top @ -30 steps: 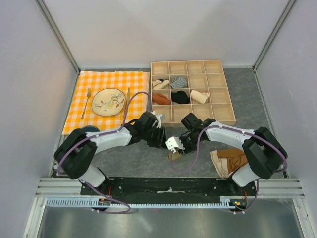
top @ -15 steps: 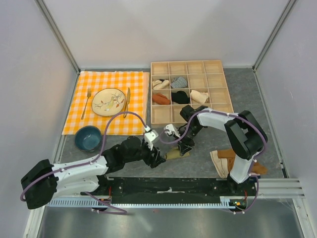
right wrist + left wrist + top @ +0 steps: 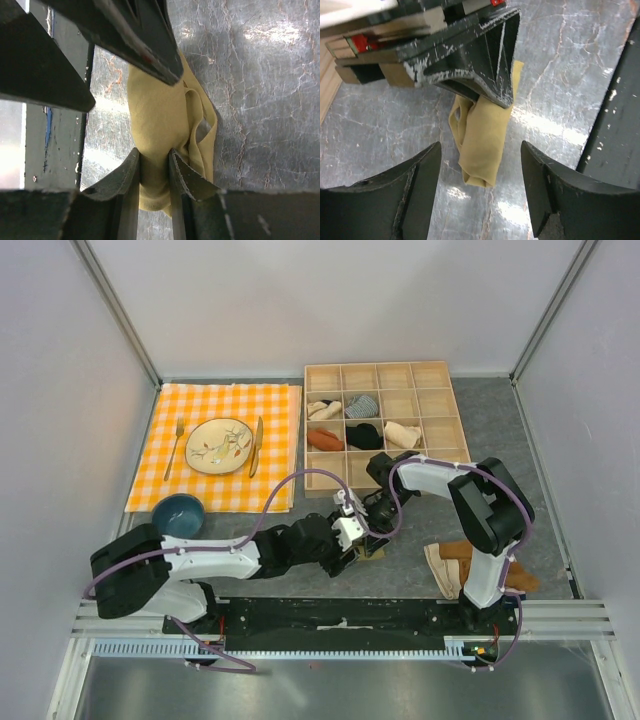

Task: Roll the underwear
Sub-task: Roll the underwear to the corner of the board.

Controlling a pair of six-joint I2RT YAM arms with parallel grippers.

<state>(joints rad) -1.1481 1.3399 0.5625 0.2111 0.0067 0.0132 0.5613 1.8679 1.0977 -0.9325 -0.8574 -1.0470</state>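
Observation:
The underwear (image 3: 482,142) is a folded, partly rolled olive-khaki bundle lying on the grey marble table. In the top view only a bit of it (image 3: 371,553) shows between the two grippers. My right gripper (image 3: 154,172) is shut on one end of the bundle (image 3: 157,115), with cloth pinched between its fingers. My left gripper (image 3: 480,195) is open, its fingers standing either side of the bundle's other end without touching it. In the top view my left gripper (image 3: 352,545) and right gripper (image 3: 376,535) meet nose to nose over the cloth.
A wooden compartment box (image 3: 440,425) with several rolled garments stands behind. A pile of rust-brown and cream garments (image 3: 465,562) lies at the right front. An orange checked cloth (image 3: 215,400) with plate, fork and knife and a blue bowl (image 3: 178,515) are on the left.
My left arm has swung in and its open gripper has moved right, up to the underwear. My right gripper stays shut on the bundle at about the same spot.

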